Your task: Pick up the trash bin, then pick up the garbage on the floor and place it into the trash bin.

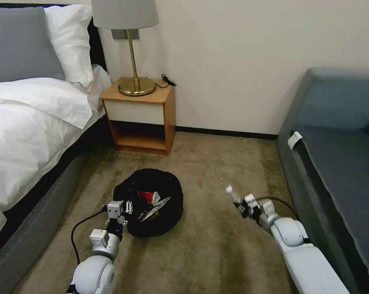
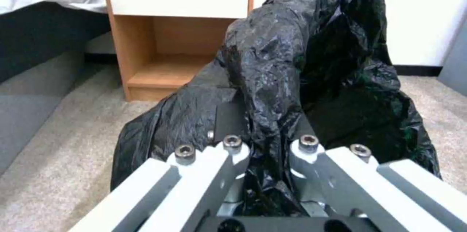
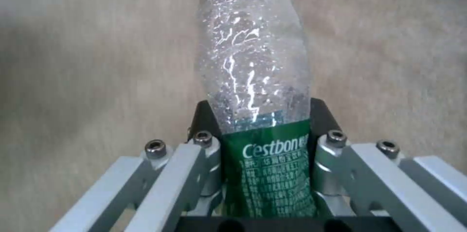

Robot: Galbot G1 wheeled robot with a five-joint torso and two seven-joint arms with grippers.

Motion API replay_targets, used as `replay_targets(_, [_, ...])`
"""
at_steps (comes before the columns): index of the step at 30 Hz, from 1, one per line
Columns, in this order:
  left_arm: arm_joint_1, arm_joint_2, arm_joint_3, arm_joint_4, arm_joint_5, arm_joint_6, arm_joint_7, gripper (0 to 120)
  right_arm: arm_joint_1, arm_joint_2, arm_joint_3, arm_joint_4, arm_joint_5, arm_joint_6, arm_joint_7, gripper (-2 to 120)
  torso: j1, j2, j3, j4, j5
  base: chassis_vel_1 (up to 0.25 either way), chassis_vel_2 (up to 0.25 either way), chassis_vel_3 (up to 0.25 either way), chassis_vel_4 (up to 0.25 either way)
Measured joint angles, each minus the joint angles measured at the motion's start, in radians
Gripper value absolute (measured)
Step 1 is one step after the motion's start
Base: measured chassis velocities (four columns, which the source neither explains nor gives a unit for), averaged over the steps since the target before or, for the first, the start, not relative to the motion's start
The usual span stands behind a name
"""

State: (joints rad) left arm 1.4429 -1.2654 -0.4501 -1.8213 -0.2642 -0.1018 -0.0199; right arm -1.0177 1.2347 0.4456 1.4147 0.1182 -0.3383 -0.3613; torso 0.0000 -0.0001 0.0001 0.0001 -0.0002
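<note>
The trash bin (image 1: 170,192), lined with a crinkled black bag, is on the carpet in the middle of the head view. A red-and-white packet (image 1: 147,197) and a dark wrapper (image 1: 154,212) lie inside it. My left gripper (image 1: 126,209) is shut on the bin's left rim; in the left wrist view its fingers (image 2: 232,148) pinch a fold of the black bag (image 2: 292,64). To the bin's right, above the floor (image 1: 209,245), my right gripper (image 1: 241,204) is shut on a clear bottle (image 1: 233,196) with a white cap. The right wrist view shows the bottle's green label (image 3: 267,166) between the fingers.
A wooden nightstand (image 1: 141,118) with a brass lamp (image 1: 133,61) stands against the wall behind the bin. A bed (image 1: 29,122) runs along the left and a grey-blue sofa (image 1: 339,163) along the right. Bare carpet lies between them.
</note>
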Motion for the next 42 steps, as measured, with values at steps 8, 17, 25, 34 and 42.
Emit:
replay_targets(8, [0.004, -0.009, 0.007, -0.002, 0.016, -0.004, 0.002, 4, 0.023, 0.062, -0.026, 0.057, 0.148, -0.006, 0.082, 22, 0.000, 0.000, 0.000, -0.0001, 0.0001, 0.000, 0.000, 0.000, 0.000])
replay_targets(17, [0.004, -0.018, 0.016, -0.009, 0.028, -0.004, 0.003, 4, 0.005, 0.106, -0.123, 0.208, 0.340, -0.009, 0.116, 22, 0.000, 0.000, 0.000, -0.0001, 0.0000, 0.000, 0.000, 0.000, 0.000])
replay_targets(25, [0.006, -0.019, 0.015, -0.019, 0.028, -0.004, 0.002, 4, -0.035, 0.124, -0.215, 0.298, 0.360, -0.019, 0.109, 22, 0.000, 0.000, 0.000, -0.0001, 0.0000, 0.000, 0.000, 0.000, 0.000])
replay_targets(34, [0.017, -0.021, 0.015, -0.024, 0.028, -0.004, 0.002, 4, -0.089, 0.152, -0.280, 0.307, 0.309, -0.001, 0.089, 22, 0.000, 0.000, 0.000, -0.0001, 0.0000, 0.000, 0.000, 0.000, 0.000])
replay_targets(42, [0.022, -0.024, 0.020, -0.027, 0.028, -0.008, 0.002, 4, -0.112, 0.185, -0.333, 0.281, 0.256, 0.017, 0.084, 22, 0.000, 0.000, 0.000, -0.0001, 0.0000, 0.000, 0.000, 0.000, 0.000])
